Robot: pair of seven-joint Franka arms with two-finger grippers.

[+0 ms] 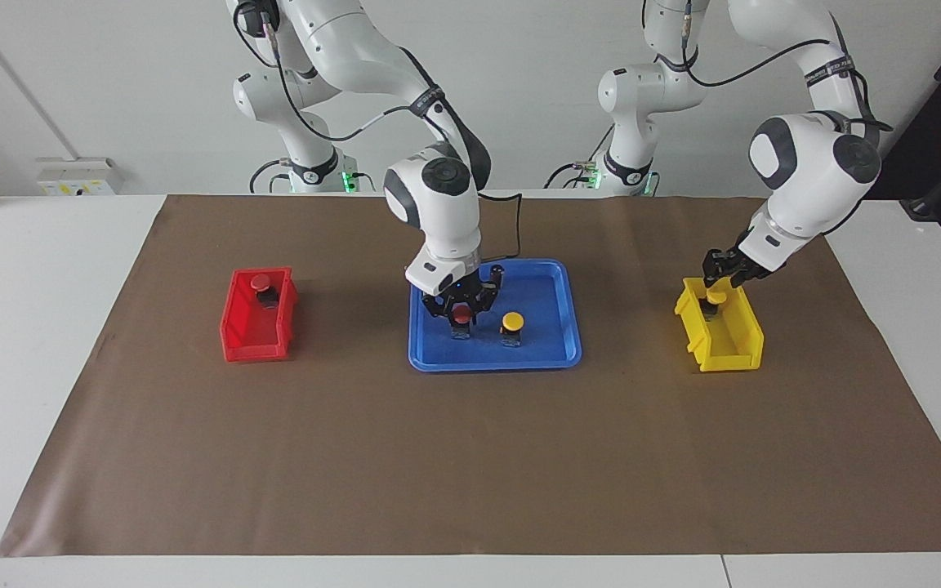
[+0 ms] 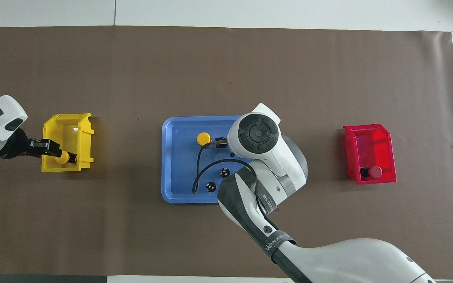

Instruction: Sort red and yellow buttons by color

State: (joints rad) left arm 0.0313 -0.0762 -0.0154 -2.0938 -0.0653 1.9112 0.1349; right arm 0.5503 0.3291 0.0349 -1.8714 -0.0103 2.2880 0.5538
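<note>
A red button (image 1: 461,315) stands in the blue tray (image 1: 556,286), and my right gripper (image 1: 461,310) is down around its cap. My right arm hides this button in the overhead view. A yellow button (image 1: 510,322) stands beside it in the tray and also shows in the overhead view (image 2: 203,138). My left gripper (image 1: 714,278) is open above a second yellow button (image 1: 713,289), low in the yellow bin (image 1: 736,343) at the end nearer to the robots. It also shows in the overhead view (image 2: 62,157). A second red button (image 1: 260,283) lies in the red bin (image 1: 250,335).
Two dark cylinders without coloured caps (image 2: 224,172) (image 2: 210,187) stand in the blue tray (image 2: 175,165) nearer to the robots than the yellow button. A black cable (image 2: 201,173) hangs over the tray. Brown paper (image 1: 470,457) covers the table.
</note>
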